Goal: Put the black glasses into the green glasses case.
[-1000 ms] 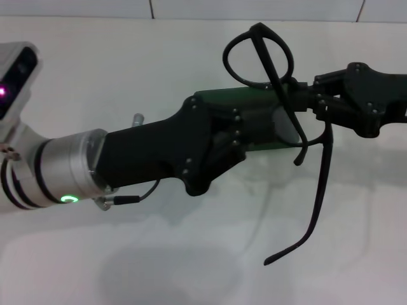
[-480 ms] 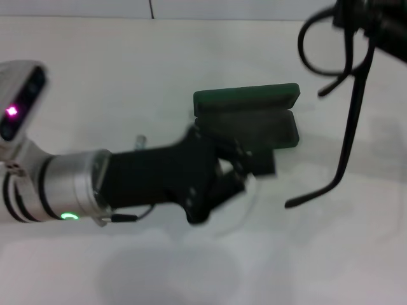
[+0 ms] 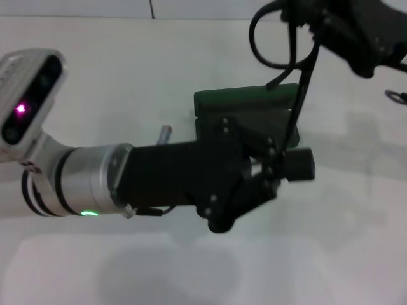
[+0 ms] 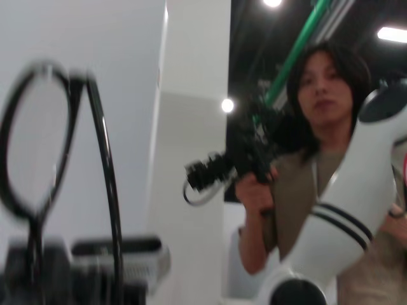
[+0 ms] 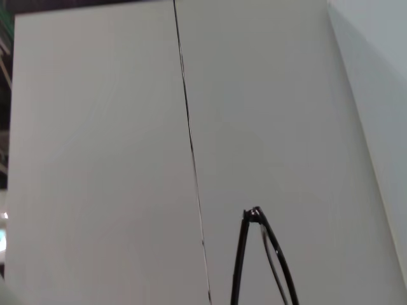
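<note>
Since a moment ago, the right gripper [image 3: 318,25] has swung the black glasses [image 3: 283,47] back from beyond the green glasses case's [image 3: 245,101] right end to above its far right corner, and the left gripper [image 3: 283,168] has slid right across the case's near side. The right gripper is pinched on the glasses. They stick up above it, one lens rim toward the case's far side, a temple arm reaching over the open case's right end. Their long axis runs roughly vertical, crosswise to the case, which lies long left to right on the tabletop [image 3: 127,82]. The left gripper is closed. The left arm is nearer; I judge the glasses must tilt flat, lengthwise.
</note>
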Motion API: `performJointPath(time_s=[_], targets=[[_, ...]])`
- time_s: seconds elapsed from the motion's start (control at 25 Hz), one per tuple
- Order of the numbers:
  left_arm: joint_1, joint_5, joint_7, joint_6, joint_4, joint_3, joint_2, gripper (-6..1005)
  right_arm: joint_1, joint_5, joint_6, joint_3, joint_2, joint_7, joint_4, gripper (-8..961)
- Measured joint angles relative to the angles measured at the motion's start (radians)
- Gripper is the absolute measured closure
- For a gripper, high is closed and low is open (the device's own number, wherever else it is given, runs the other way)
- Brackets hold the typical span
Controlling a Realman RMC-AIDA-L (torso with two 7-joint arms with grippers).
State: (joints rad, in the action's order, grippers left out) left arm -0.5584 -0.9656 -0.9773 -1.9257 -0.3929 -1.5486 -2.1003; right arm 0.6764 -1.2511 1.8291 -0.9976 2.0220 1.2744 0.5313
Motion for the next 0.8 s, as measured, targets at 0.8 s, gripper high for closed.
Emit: performJointPath(time_s=[0.8], targets=[[0.039,0.227,-0.034,0.0,0.098,0.005,0.0,982,-0.011,-0.001,-0.121,-0.246,0.001,-0.033,0.006,926]])
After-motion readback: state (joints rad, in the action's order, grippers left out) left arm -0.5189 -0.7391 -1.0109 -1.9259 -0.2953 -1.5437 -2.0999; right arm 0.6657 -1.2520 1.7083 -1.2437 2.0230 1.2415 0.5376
